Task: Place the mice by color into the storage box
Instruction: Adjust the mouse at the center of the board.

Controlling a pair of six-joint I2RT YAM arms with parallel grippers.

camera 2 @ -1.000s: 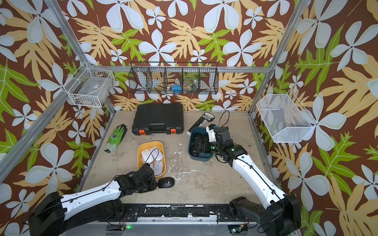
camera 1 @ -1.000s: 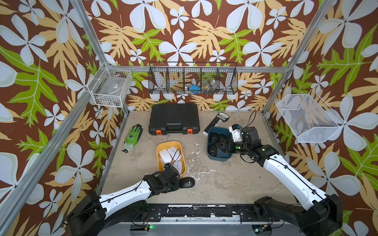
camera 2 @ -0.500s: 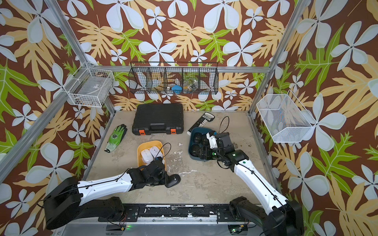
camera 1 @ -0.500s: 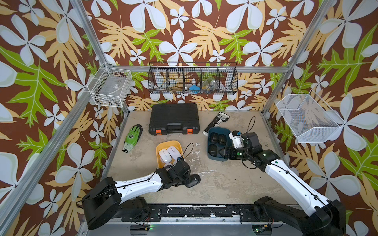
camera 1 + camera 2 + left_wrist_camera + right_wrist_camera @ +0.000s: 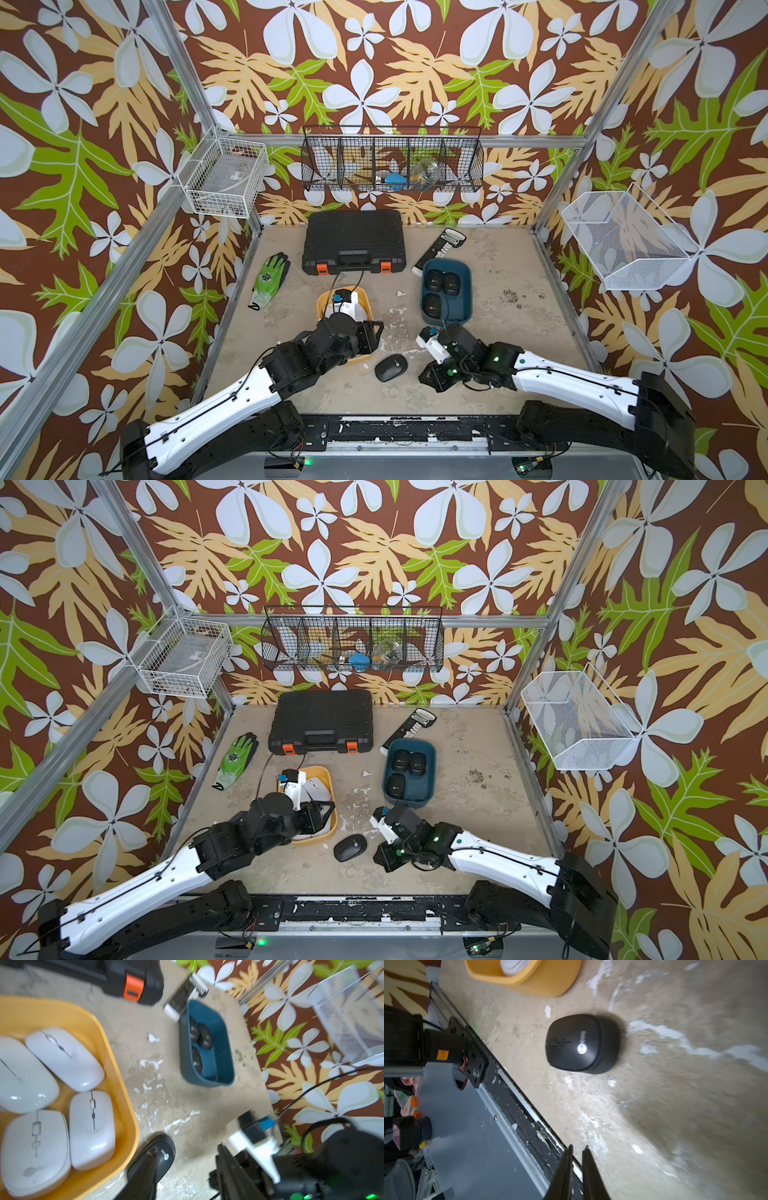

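You have one matte black oval mouse (image 5: pixel 390 367) on the tan tabletop (image 5: pixel 511 332) between your grippers, its long axis aimed at the right gripper (image 5: pixel 576 1150) just beside it. That gripper's jaws are nearly closed and empty. The left gripper (image 5: pixel 373 337) hangs with its jaws apart.

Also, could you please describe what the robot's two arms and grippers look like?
Both the left arm and right arm have glossy white shells between bulky black joints, with a thin black cable clipped along each. A white camera mount with a blue plug sits on each wrist. Green lights glow on the right wrist. The left gripper and right gripper are black, with thin tapering fingers.
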